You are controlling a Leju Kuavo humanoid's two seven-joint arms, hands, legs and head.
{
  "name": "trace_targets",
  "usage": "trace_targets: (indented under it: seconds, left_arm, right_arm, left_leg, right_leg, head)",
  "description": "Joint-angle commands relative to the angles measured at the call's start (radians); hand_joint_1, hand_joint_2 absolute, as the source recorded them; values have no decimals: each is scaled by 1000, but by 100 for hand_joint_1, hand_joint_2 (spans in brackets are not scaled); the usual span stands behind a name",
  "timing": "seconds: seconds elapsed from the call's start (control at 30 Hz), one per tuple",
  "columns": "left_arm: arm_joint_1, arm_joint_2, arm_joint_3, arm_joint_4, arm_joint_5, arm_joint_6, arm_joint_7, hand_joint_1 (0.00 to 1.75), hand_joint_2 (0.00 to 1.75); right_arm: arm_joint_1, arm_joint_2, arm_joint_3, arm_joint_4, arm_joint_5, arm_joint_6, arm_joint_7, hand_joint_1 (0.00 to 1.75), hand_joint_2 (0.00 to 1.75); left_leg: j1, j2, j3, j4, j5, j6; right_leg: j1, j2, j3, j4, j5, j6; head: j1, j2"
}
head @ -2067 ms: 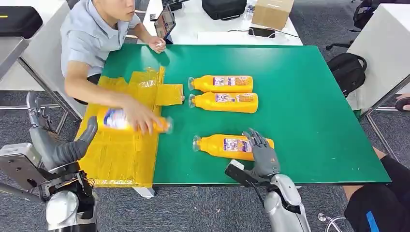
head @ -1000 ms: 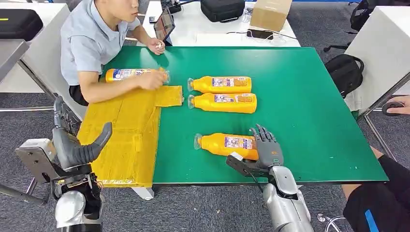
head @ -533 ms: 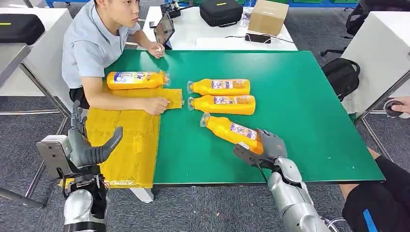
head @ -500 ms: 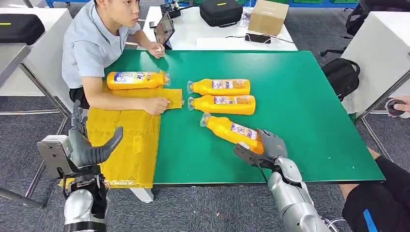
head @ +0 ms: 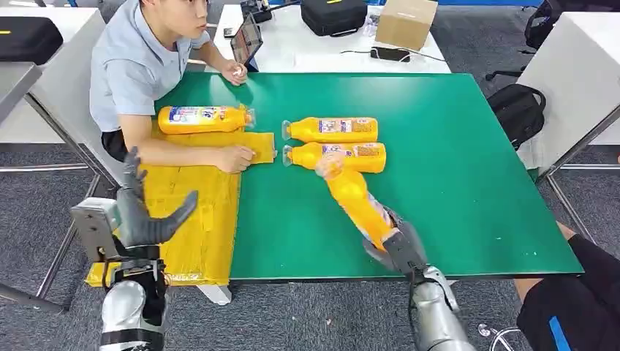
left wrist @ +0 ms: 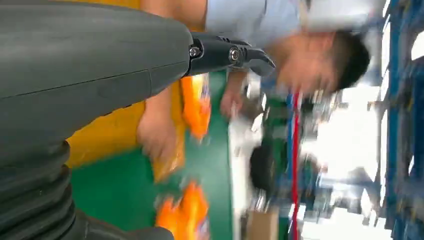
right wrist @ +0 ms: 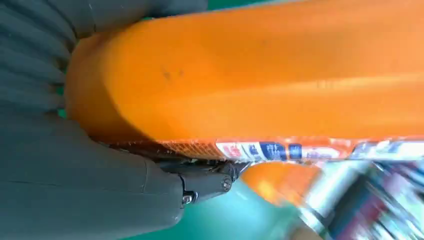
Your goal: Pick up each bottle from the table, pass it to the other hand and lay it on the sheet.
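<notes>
The right hand, fingers wrapped around the base of the bottle, has now lifted it off the table, while the left hand waits with fingers spread, so the handover comes next.

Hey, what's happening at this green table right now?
A humanoid robot is moving orange bottles onto a yellow sheet. Its right hand grips the base of one bottle and has it raised off the green table, cap end pointing away from the robot. Its left hand is empty, fingers spread, over the near part of the sheet. Two more bottles lie on the table. A seated person rests a hand on the sheet, beside another bottle at its far end.
</notes>
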Motion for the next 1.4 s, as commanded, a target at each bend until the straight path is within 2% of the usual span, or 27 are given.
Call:
trace_targets:
  seconds: [0.03, 0.17, 0.23, 0.33, 0.43, 0.67, 0.77, 0.83, 0.93, 1.03, 1.3, 1.4]
  left_arm:
    - [32, -9, -114, 208, 33, -210, -42, 0, 175]
    - [34, 0, -123, 197, 35, -239, -38, 0, 175]
    - [49, 18, -163, 204, 68, -307, -46, 0, 175]
    - [52, 30, -209, 203, 61, -301, -61, 0, 175]
    - [49, 32, -211, 201, 61, -299, -61, 0, 175]
    - [47, 34, -210, 201, 61, -299, -61, 0, 175]
    - [27, 14, -204, 186, 56, -258, -88, 0, 175]
    - [10, -11, -191, 133, 76, -239, -97, 0, 175]
    - [-4, -11, -207, 110, 163, -255, -60, 0, 175]
    - [-10, -11, -216, 143, 199, -262, -37, 0, 175]
    - [-52, -11, -222, 187, 317, -214, -31, 0, 175]
    - [-54, -11, -223, 184, 382, -263, -5, 0, 175]
  right_arm:
    - [-3, 86, 157, -325, -121, 23, -25, 175, 175]
    - [-3, 73, 170, -298, -130, 16, -41, 175, 175]
    - [-16, 68, 224, -262, -123, 34, -58, 175, 175]
    - [-35, 75, 295, -209, -106, 35, -59, 175, 175]
    - [-39, 76, 302, -198, -102, 24, -58, 175, 175]
    - [-39, 70, 299, -198, -102, 24, -58, 175, 175]
    - [-57, 65, 395, -99, -56, 69, -16, 175, 175]
    - [-67, 90, 449, -8, -36, 58, -15, 175, 175]
    - [-70, 109, 526, 89, -6, 23, -27, 175, 175]
    - [-68, 120, 595, 112, 24, -28, -62, 175, 175]
    - [-57, 147, 681, 163, 28, -45, -46, 175, 175]
    - [-61, 153, 706, 203, 25, -57, -58, 175, 175]
  left_leg:
    - [-2, 2, -3, -1, 0, 2]
    - [-1, 0, -5, -1, 0, 1]
    - [-2, 1, -8, -1, 1, 1]
    - [-2, 2, -8, -2, 0, 1]
    - [-1, 2, -11, -1, 0, 1]
    - [-2, 1, -9, -1, 0, 2]
    - [-1, 0, -10, -2, 0, 2]
    - [-1, 2, -11, -1, 0, 1]
    - [0, 4, -10, 0, -1, 1]
    - [0, 1, -10, -1, 0, 1]
    - [1, -1, -14, 0, 1, 1]
    - [1, -2, -13, 0, 1, 1]
  right_leg:
    - [-1, 1, -5, 0, 0, -3]
    - [-1, -1, -5, 0, -1, -2]
    - [-2, 0, -8, 0, 0, -2]
    - [-1, 0, -9, -1, 0, -3]
    - [-1, 0, -12, 0, 0, -2]
    - [-1, -2, -9, -1, 0, -3]
    - [-1, -3, -9, -1, 0, -4]
    - [0, -1, -10, -1, 0, -4]
    - [0, 1, -11, 0, 0, -4]
    - [1, -3, -10, 0, -1, -5]
    - [0, -4, -13, 0, 0, -2]
    - [0, -5, -12, 0, -1, -3]
  head:
    - [0, 0]
    - [1, 0]
    - [0, 0]
    - [0, 0]
    - [0, 0]
    - [0, 0]
    - [0, 0]
    - [1, 0]
    - [0, 0]
    - [0, 0]
    - [0, 0]
    - [1, 0]
